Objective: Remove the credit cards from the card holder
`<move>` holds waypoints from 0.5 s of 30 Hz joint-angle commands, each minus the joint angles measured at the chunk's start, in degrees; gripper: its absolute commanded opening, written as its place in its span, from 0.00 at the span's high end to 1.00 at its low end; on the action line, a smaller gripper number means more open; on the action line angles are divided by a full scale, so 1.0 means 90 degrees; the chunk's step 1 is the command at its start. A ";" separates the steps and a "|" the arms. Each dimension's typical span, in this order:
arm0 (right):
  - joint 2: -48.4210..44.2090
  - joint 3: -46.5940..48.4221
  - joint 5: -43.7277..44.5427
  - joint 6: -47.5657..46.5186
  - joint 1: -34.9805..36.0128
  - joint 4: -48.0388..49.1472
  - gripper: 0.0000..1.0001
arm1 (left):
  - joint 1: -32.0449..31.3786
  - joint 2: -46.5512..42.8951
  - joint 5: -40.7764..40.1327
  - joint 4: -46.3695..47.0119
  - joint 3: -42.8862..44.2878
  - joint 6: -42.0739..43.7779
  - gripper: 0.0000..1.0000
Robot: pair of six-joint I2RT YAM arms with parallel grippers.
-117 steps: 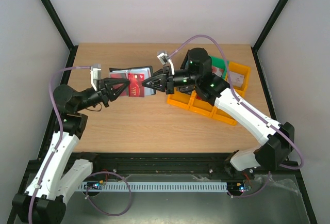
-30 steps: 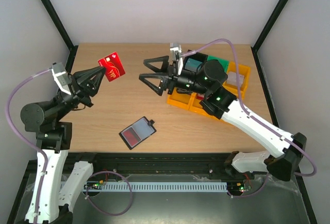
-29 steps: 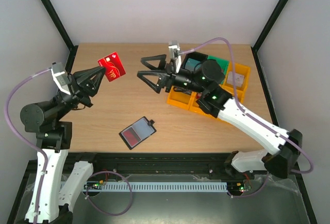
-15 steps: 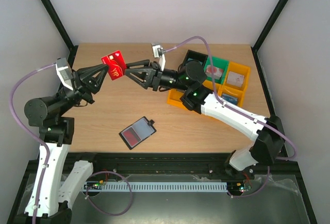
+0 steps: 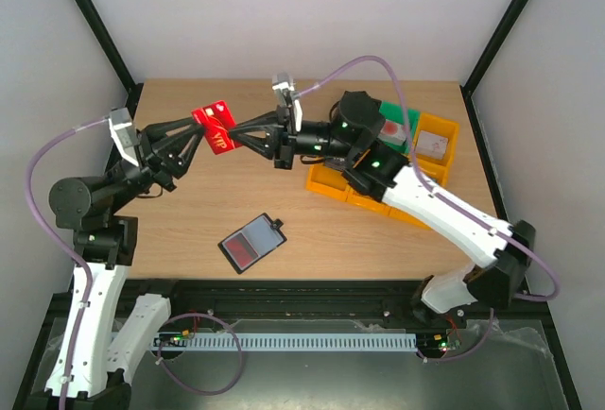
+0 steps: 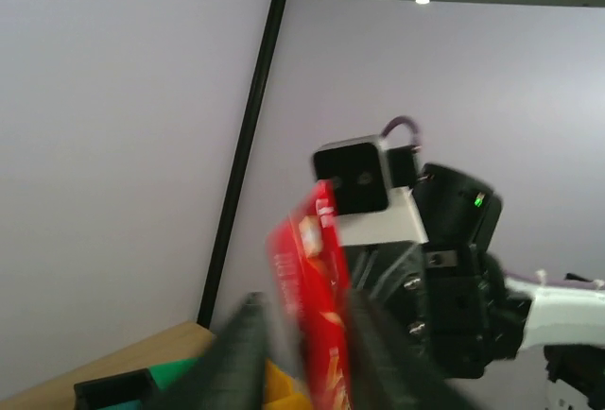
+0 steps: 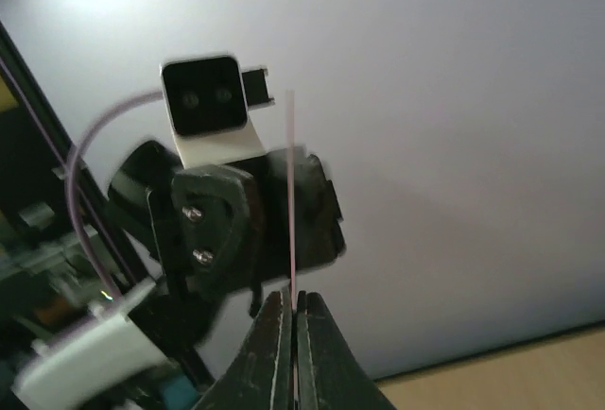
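Left pincer (image 5: 197, 128) opens and right pincer (image 7: 291, 308) alone clamps one red card (image 5: 216, 125); one card holder (image 5: 252, 243) lies apart.

In the left wrist view the red card (image 6: 317, 306) and the left gripper's fingers (image 6: 241, 353) are blurred, and the fingers are cut off at the bottom edge. The right wrist view shows the card only edge-on, its face unseen. From above, the right arm (image 5: 425, 197) hides part of the yellow bins (image 5: 326, 183), and what lies in the card holder (image 5: 252, 243) is too small to tell.
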 commanded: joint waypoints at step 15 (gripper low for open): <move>-0.0289 0.2333 0.1158 -0.5031 -0.0415 -0.9494 0.98 | -0.0986 0.1350 0.2061 -0.4063 0.0532 0.4246 0.23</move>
